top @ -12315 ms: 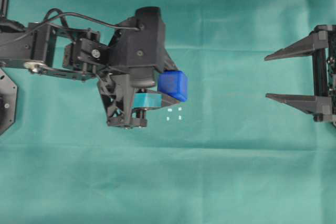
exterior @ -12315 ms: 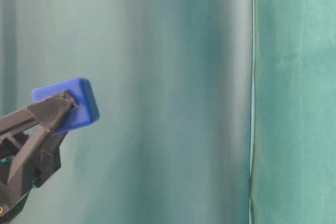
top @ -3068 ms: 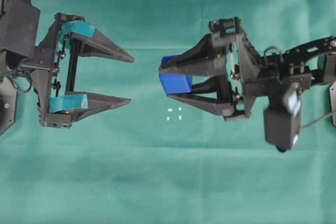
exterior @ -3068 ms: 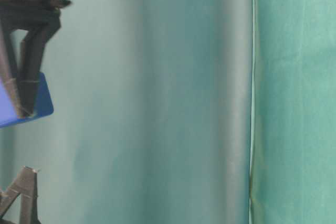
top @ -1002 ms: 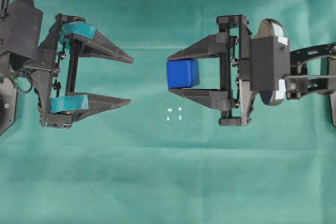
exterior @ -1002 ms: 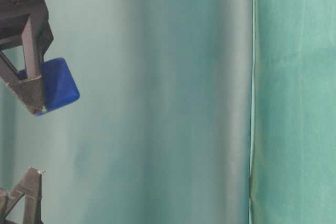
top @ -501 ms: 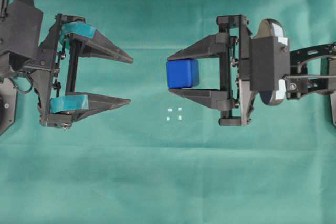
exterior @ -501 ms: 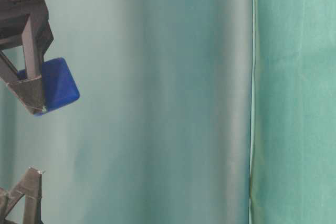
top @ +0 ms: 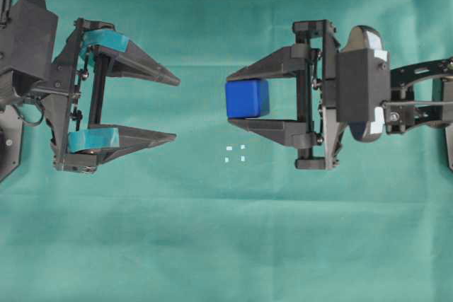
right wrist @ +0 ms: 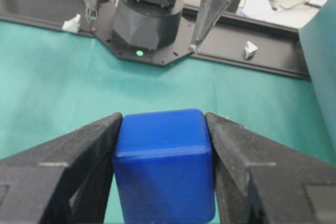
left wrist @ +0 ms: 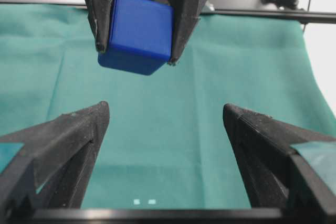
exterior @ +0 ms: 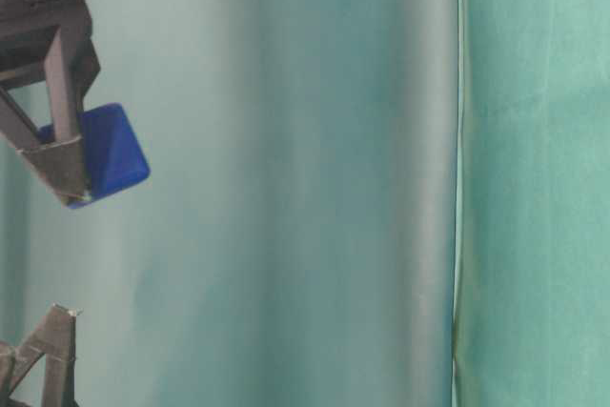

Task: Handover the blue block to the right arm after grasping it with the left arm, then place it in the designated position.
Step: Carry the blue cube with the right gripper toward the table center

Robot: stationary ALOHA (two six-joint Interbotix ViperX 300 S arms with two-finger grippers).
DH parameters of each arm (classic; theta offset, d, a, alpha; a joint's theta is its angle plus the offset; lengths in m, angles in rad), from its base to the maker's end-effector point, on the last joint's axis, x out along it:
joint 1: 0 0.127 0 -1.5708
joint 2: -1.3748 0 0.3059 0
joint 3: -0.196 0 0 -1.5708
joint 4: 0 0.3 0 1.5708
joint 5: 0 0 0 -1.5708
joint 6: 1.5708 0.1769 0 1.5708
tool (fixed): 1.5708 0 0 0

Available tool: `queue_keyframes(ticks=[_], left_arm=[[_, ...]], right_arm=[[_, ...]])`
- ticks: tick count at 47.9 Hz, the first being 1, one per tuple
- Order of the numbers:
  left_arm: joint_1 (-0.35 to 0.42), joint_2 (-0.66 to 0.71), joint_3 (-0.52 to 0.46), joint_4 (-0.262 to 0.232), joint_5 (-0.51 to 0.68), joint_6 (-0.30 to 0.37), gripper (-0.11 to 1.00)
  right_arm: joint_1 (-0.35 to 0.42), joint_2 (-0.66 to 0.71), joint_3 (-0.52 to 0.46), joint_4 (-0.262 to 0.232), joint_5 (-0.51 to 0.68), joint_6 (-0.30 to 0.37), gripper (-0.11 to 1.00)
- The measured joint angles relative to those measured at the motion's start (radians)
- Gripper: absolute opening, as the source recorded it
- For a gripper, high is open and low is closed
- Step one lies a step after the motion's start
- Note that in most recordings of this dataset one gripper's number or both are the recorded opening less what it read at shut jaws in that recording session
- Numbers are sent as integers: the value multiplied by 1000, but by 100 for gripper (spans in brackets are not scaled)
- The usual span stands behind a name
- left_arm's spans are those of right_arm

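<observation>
The blue block (top: pixel 247 98) hangs above the green cloth, pinched between the all-black fingers of my right gripper (top: pixel 228 99), which is shut on it. In the right wrist view the block (right wrist: pixel 164 163) fills the gap between both fingers. My left gripper (top: pixel 176 107), with teal-taped fingers, stands open and holds nothing, a short way left of the block. Its wrist view shows the block (left wrist: pixel 137 32) ahead, held from the far side. The designated position (top: pixel 235 153), small white marks on the cloth, lies just in front of the block and apart from it.
Green cloth covers the whole table. The left arm's black base (right wrist: pixel 149 24) and a black rail stand at the far end in the right wrist view. A vertical fold of cloth (exterior: pixel 458 178) runs through the table-level view.
Long ago the left gripper held the block; now the right one holds it and the left stands open. Over the last second the block only shifted a hair in the table-level view.
</observation>
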State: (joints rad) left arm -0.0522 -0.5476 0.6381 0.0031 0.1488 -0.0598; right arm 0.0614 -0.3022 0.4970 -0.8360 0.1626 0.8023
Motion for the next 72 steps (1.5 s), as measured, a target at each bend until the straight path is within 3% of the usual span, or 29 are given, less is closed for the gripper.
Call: queue_keyframes(ticks=[14,37,72], left_arm=[[2,0,0,-2,0,0,100],[2,0,0,-2,0,0,100],[2,6,0,-2,0,-2,100]], right_arm=[[0,15,9,6,32,37,52],[18,18,11,67,146,41,52],[21,83,25,91,132,44,52]])
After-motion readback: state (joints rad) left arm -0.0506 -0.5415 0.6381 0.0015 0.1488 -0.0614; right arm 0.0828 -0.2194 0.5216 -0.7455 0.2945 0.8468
